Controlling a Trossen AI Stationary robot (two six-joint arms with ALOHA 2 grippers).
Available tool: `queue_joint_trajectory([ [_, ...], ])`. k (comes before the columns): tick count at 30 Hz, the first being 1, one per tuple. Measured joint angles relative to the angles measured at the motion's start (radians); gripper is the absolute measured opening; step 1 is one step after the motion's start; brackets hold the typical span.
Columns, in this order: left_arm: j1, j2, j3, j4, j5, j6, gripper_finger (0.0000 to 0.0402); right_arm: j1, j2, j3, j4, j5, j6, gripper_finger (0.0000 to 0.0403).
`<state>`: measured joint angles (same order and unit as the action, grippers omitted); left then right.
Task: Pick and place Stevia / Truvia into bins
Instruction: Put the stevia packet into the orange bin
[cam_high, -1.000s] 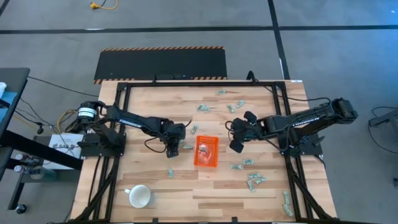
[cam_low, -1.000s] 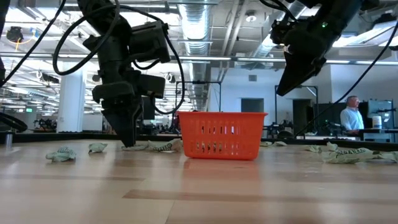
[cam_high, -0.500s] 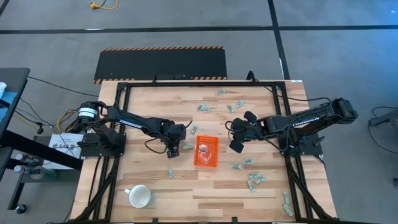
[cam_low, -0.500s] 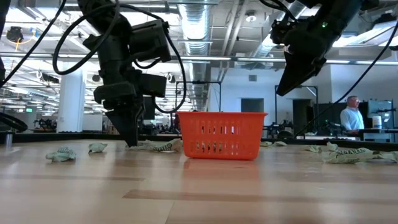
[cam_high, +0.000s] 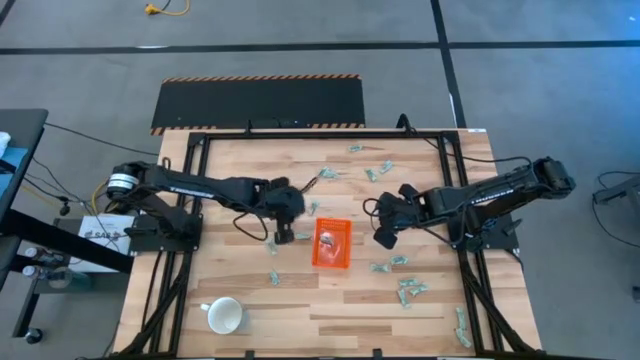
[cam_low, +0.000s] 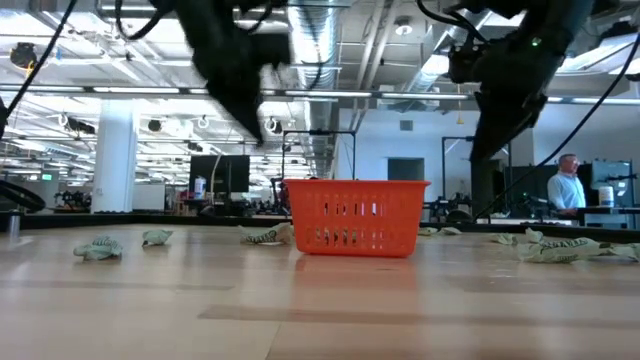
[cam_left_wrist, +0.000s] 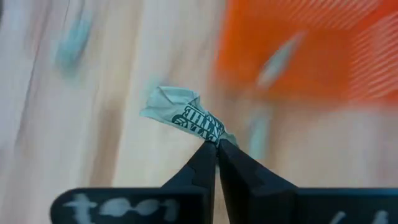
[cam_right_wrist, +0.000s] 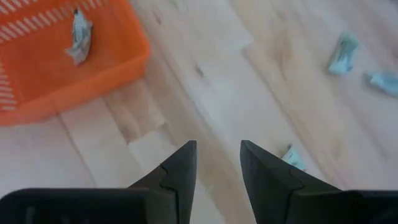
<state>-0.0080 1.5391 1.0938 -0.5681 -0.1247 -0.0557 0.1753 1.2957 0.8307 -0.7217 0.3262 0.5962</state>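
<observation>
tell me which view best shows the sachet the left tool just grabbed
The left wrist view: the crumpled pale green and white paper sachet is pinched in the shut left tool. The high view shows only a speck; the low view blurs that arm; the right wrist view misses it.

white mug (cam_high: 224, 317) (near table (cam_high: 300, 310) corner)
</observation>
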Motion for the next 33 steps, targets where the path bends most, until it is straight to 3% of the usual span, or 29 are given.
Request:
queue_joint_trajectory([
  [7, -0.018, 0.046, 0.006, 0.254, 0.213, 0.091, 0.0001, 0.052, 0.0, 0.0, -0.089, -0.028, 0.096, 0.0118],
  [15, -0.017, 0.189, 0.005, 0.361, 0.252, 0.155, 0.0001, 0.105, 0.0, 0.0, -0.14, -0.117, 0.2, 0.0118],
  [24, -0.014, 0.215, 0.005, 0.359, 0.253, 0.157, 0.0003, 0.139, 0.0, 0.0, -0.139, -0.205, 0.242, 0.0118],
  [33, -0.014, 0.215, 0.005, 0.353, 0.252, 0.167, 0.0101, 0.144, 0.0, 0.0, -0.138, -0.272, 0.245, 0.0118],
])
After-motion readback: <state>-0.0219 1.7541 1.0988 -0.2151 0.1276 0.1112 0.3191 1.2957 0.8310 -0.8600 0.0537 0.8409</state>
